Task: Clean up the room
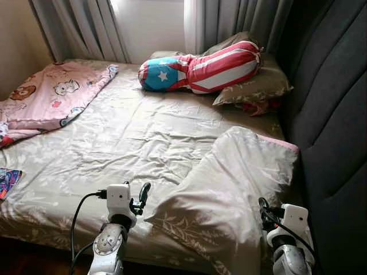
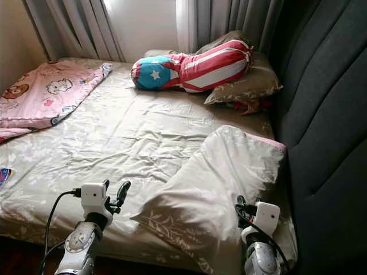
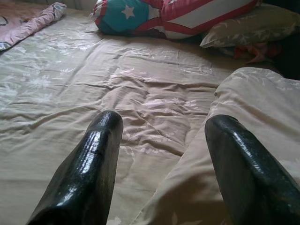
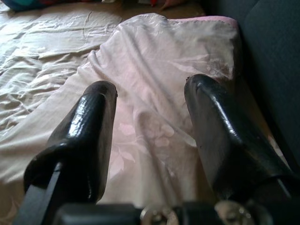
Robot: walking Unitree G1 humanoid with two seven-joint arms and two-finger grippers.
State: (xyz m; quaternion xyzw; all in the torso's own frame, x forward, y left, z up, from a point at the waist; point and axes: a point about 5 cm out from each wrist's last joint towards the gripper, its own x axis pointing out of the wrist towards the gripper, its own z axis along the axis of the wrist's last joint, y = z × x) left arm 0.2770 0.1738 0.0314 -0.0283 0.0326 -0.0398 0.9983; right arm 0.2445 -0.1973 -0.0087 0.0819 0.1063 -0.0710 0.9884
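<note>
A beige leaf-print pillow [image 1: 229,183] lies askew on the near right of the bed [image 1: 126,137], close to the headboard. My left gripper [image 3: 161,140] hovers open just left of the pillow's near corner, nothing between its fingers. My right gripper [image 4: 150,98] is open too, low over the pillow's near right end. At the far end a red-and-white striped bolster [image 1: 200,71] with a blue star end rests against a second beige pillow [image 1: 258,86]. A pink cartoon-print blanket [image 1: 51,94] is bunched on the far left of the bed.
A dark grey padded headboard [image 1: 332,114] walls the right side. Grey curtains [image 1: 80,28] hang behind the bed. A red cloth [image 1: 258,107] pokes out under the far pillow. A colourful item [image 1: 7,180] lies at the bed's left edge. The sheet is rumpled.
</note>
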